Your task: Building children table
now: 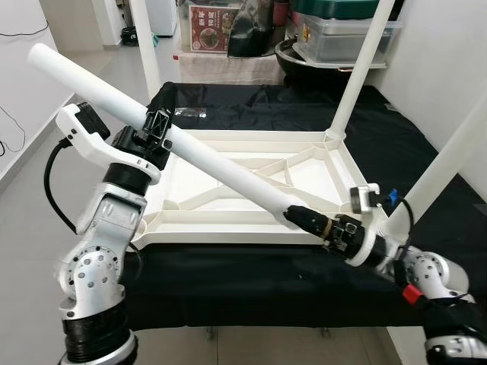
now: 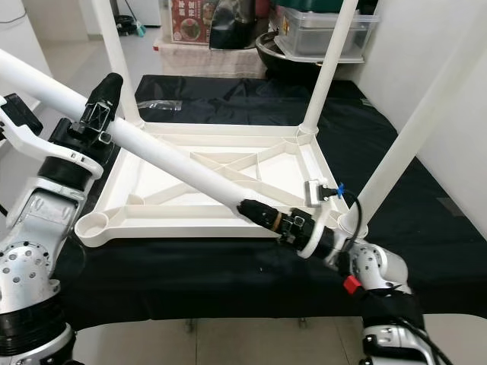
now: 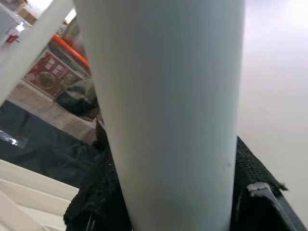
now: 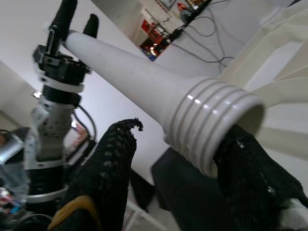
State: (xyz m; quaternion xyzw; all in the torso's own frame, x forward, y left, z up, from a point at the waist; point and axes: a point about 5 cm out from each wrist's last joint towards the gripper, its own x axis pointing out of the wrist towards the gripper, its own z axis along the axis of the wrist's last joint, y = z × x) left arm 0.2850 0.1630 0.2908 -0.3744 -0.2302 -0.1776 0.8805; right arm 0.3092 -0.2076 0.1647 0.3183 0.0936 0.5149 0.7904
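Children's table top, a white moulded plastic panel with ribbed underside, lies inverted on the black-draped surface, beyond both sets of fingers. Three white tubular plastic legs already stand in its corner sockets: far left, far right, near right. The near-left socket is still empty. The fourth white tubular leg is held slanting above the top. Left gripper has its fingers closed around the leg's upper part. Right gripper has its fingers open at the leg's ribbed threaded end. Remaining, apparently: seat this leg, then turn the table upright.
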